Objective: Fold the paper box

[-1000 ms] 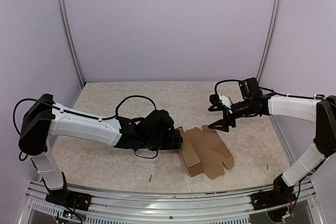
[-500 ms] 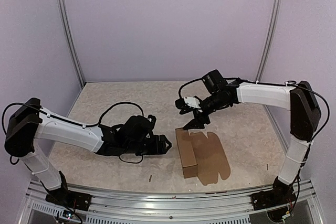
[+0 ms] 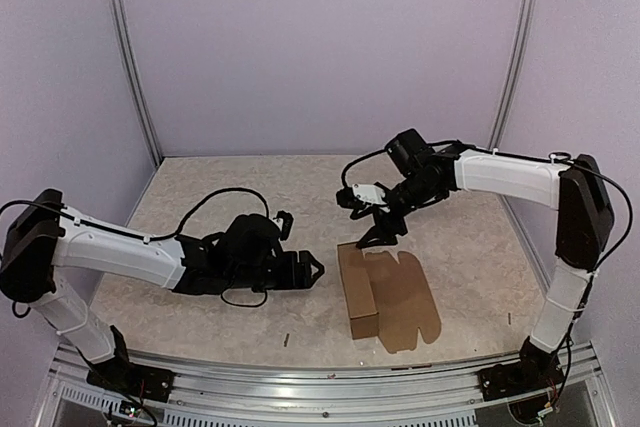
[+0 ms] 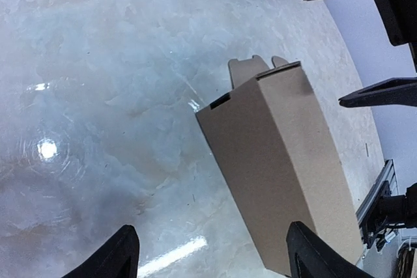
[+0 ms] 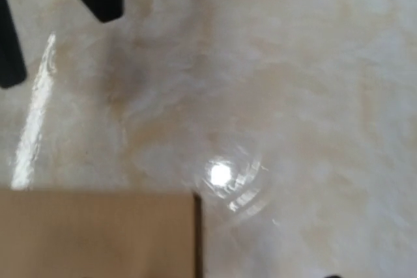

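Your right claw [image 3: 372, 232] has swung in, spread and empty, to the 12 o'clock end of the paper box [image 3: 385, 292], which lies 12-to-6 on the counter [image 3: 220, 197], while your released left claw [image 3: 312, 269] waits at its 9 o'clock.

The paper box [image 3: 388, 293] lies low on the tabletop [image 3: 250, 187] and blocks its middle near part. Its folded left side stands up as a small wall. The left end effector [image 3: 312, 269], with fingers spread, is near this wall, with only a narrow strip of bare tabletop between them. The right end effector [image 3: 358, 222], also spread, hangs close over the far left corner of the box. Beyond both, bare tabletop reaches to the walls [image 3: 320, 47].
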Robot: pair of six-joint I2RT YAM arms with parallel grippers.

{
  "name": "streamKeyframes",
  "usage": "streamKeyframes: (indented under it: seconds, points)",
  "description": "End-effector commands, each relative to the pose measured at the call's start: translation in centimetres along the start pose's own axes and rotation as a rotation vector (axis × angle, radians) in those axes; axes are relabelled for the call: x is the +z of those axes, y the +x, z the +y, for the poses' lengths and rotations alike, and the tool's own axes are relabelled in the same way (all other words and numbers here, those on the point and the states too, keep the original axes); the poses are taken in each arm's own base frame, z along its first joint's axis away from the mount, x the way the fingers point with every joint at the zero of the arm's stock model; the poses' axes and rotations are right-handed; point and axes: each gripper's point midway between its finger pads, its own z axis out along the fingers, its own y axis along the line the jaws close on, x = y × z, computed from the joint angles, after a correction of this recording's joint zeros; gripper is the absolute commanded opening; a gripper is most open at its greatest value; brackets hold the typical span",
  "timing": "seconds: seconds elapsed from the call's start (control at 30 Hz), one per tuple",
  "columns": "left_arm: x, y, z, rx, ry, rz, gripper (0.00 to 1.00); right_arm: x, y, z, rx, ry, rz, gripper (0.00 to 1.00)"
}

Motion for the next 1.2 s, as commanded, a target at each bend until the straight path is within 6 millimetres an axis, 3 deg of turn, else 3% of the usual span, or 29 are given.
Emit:
streamKeyframes:
  seconds: [0.0, 0.1, 0.2, 0.3, 0.5, 0.87, 1.17]
  points:
    - [-0.4, -1.9, -4.3, 0.051, 0.099, -0.031, 0.77, -4.4, 0.0, 0.4, 0.017, 0.015, -0.097, 0.75]
    - [0.5, -2.4, -5.6, 0.054, 0.124, -0.023, 0.77, -3.5, 2.6, 0.2, 0.016, 0.045, -0.072, 0.75]
    - [1.6, -2.7, -5.9, 0.044, 0.135, -0.023, 0.78, -1.4, 5.1, 0.8, 0.007, 0.038, -0.057, 0.73]
    - [2.3, -3.1, -6.4, 0.016, 0.188, -0.01, 0.79, 0.6, 6.2, 1.2, 0.031, 0.012, -0.082, 0.71]
    - [3.9, -2.4, -6.7, -0.007, 0.235, 0.064, 0.8, 2.4, 5.6, 1.6, 0.048, -0.028, -0.198, 0.69]
    - [4.9, -2.7, -4.2, -0.087, 0.376, 0.099, 0.78, 5.4, 3.9, 3.0, 0.053, -0.119, -0.317, 0.62]
    - [5.9, -2.3, -2.9, -0.109, 0.387, 0.122, 0.77, 5.6, 2.5, 3.5, 0.115, -0.179, -0.409, 0.33]
